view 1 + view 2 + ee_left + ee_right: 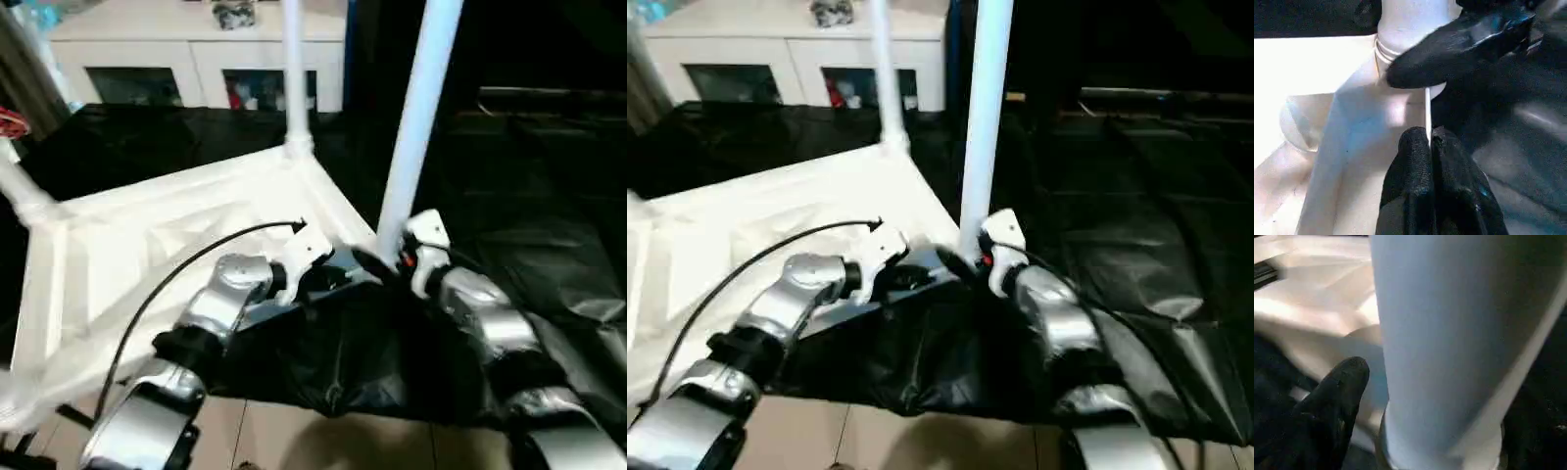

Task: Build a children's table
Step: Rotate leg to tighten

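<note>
The left gripper (1431,147) is pinched on the thin rim wall of the tabletop (147,245): in the left wrist view its two black fingers (1410,181) are pressed together, with the white edge caught between their tips. This grip sits at the tabletop's near right corner, just beside the corner socket (1396,44).

The right gripper (384,262) is at the foot of the near leg (416,117), which stands upright in that same socket. One black finger (1337,396) lies beside the tube at about 8 o'clock from its base in the right wrist view, and a black fingertip reaches across the socket collar in the left wrist view. Whether the right gripper's fingers are clamped on the leg or merely spread around it, I cannot tell.

The tabletop lies upside down, ribbed underside up, on the black-draped table (549,196), spreading from the two grippers toward 9 and 10 o'clock. A second leg (294,69) stands in the far corner at roughly 12 o'clock, and a third leg (22,191) leans out at 9 o'clock.

Beyond the table, at 11 o'clock, a white cabinet (196,59) stands. A black cable (186,269) arcs over the left forearm.
</note>
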